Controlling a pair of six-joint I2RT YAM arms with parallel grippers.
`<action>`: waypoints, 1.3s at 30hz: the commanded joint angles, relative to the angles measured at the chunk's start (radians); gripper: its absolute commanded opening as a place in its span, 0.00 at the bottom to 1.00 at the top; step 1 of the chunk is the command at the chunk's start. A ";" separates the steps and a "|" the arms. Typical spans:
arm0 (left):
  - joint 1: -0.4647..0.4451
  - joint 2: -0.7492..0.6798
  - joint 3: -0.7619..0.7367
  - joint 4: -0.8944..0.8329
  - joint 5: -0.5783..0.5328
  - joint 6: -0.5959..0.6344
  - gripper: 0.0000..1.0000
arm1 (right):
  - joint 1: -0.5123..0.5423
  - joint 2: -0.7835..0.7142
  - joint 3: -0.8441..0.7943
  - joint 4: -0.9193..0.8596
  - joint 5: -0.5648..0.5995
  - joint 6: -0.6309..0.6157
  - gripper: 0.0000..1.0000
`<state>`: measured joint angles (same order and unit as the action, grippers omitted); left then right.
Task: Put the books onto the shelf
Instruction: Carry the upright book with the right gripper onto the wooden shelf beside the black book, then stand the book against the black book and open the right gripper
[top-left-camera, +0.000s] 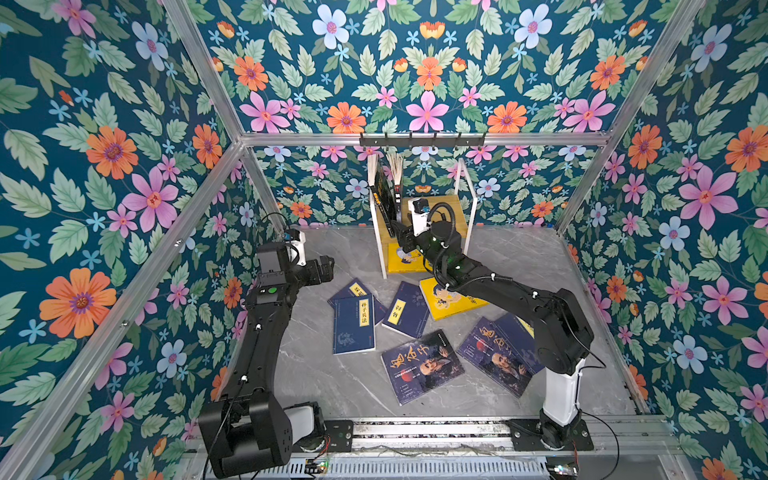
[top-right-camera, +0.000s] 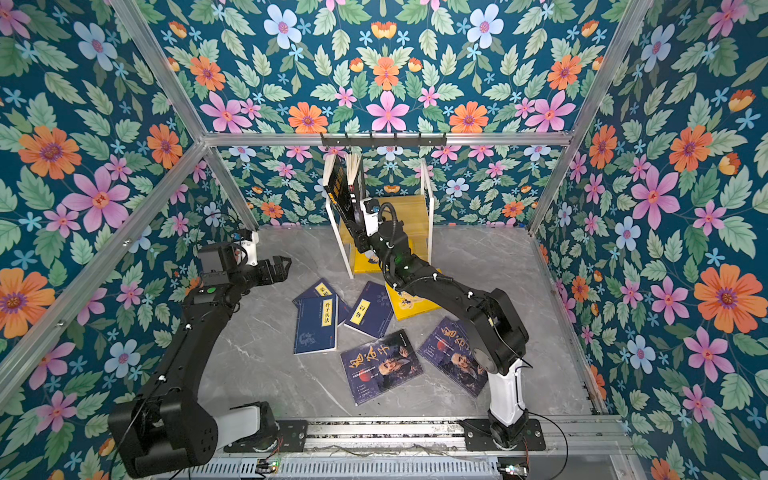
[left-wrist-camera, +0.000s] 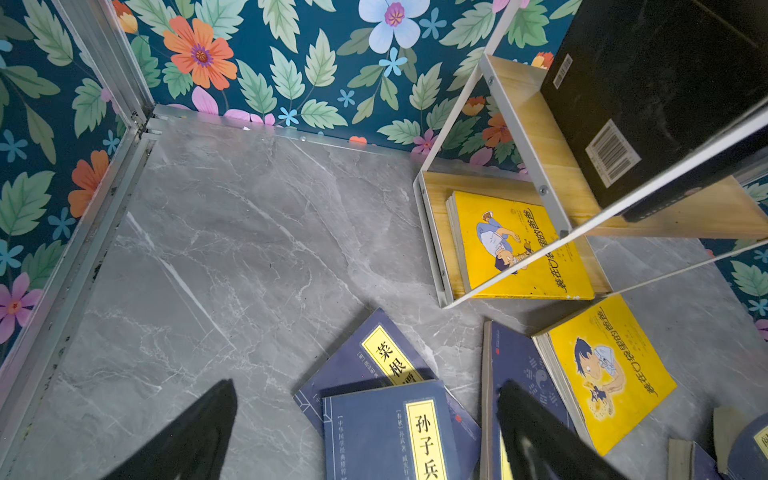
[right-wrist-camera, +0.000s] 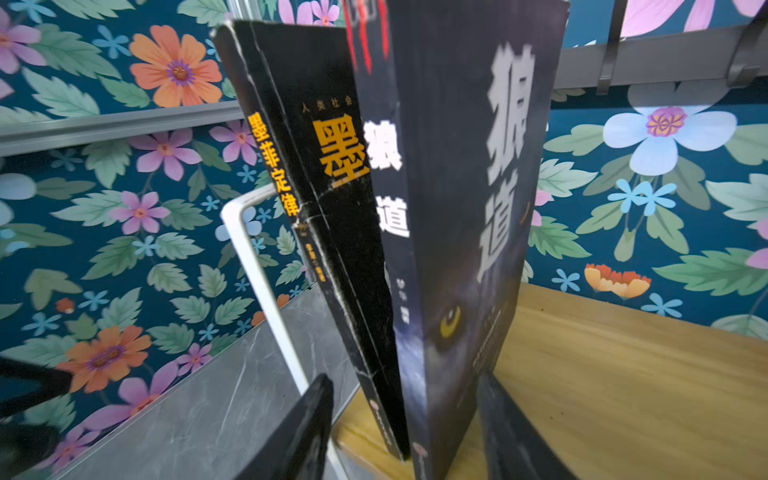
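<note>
Two black books (top-left-camera: 384, 195) (top-right-camera: 345, 187) stand upright at the left end of the shelf's (top-left-camera: 446, 212) (top-right-camera: 411, 212) top board. My right gripper (top-left-camera: 401, 235) (right-wrist-camera: 405, 378) straddles their lower edge, open, with a clear gap to the orange-lettered book (right-wrist-camera: 332, 208) and one finger close beside the wolf-cover book (right-wrist-camera: 457, 187). A yellow book (top-left-camera: 401, 259) (left-wrist-camera: 515, 245) lies flat on the lower tier. Navy books (top-left-camera: 353, 326), another yellow one (top-left-camera: 451, 299) and purple-blue ones (top-left-camera: 422, 365) lie on the table. My left gripper (top-left-camera: 328, 268) (left-wrist-camera: 368, 384) hangs open above the navy books.
A black hook rail (top-left-camera: 422, 141) runs along the back frame above the shelf. Floral walls and aluminium posts close in the grey marble table (top-left-camera: 324, 386) on three sides. The arm bases sit on a rail at the front edge.
</note>
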<state>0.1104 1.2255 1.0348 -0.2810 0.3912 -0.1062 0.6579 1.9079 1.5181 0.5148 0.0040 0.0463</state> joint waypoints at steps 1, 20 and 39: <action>0.002 -0.007 -0.004 0.023 0.007 -0.003 1.00 | -0.044 -0.037 -0.035 0.061 -0.227 0.012 0.71; 0.015 -0.021 0.003 0.017 0.019 -0.015 1.00 | -0.187 0.284 0.497 -0.173 -0.871 0.125 0.90; 0.015 -0.016 0.001 0.019 0.024 -0.015 1.00 | -0.213 0.181 0.378 -0.226 -0.828 0.066 0.88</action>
<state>0.1246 1.2076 1.0309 -0.2768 0.4160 -0.1246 0.4431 2.1181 1.9289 0.2672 -0.8669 0.1429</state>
